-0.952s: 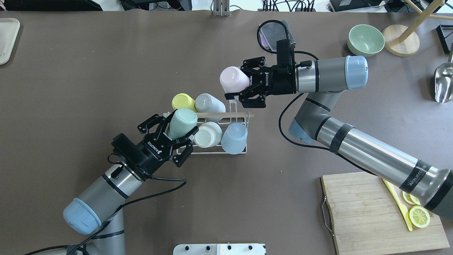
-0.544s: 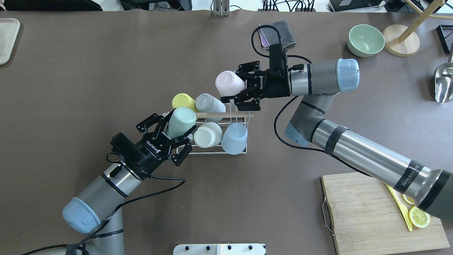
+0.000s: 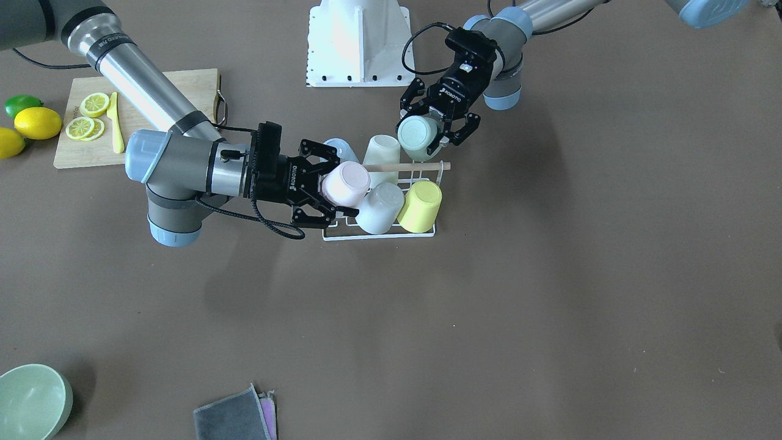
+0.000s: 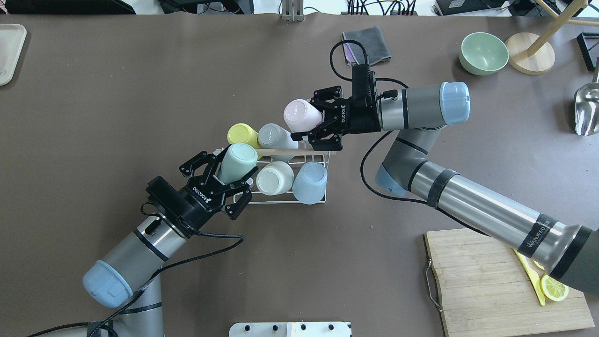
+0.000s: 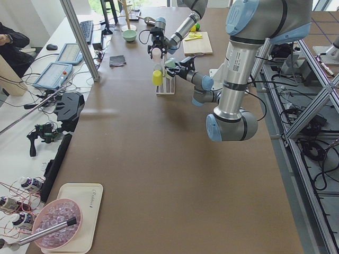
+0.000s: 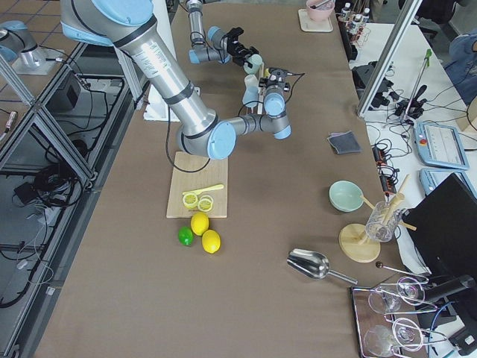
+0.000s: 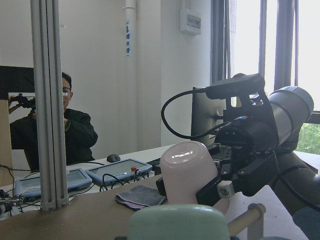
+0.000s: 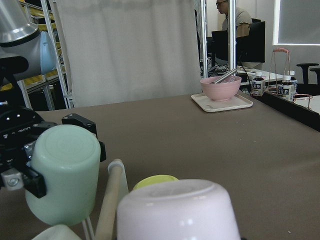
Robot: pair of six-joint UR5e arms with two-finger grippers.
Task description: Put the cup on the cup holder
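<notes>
Fingers (image 4: 306,134) clasp pink cup (image 4: 299,114), wire cup holder (image 4: 276,201)

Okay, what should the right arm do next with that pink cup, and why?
Probably lower the pink cup onto the rack's vacant corner beside the grey cup. The right claw is shut on it, just above that corner, its mouth tilted toward the rack. The left claw grips the green cup at the opposite corner, out of the way.
</notes>
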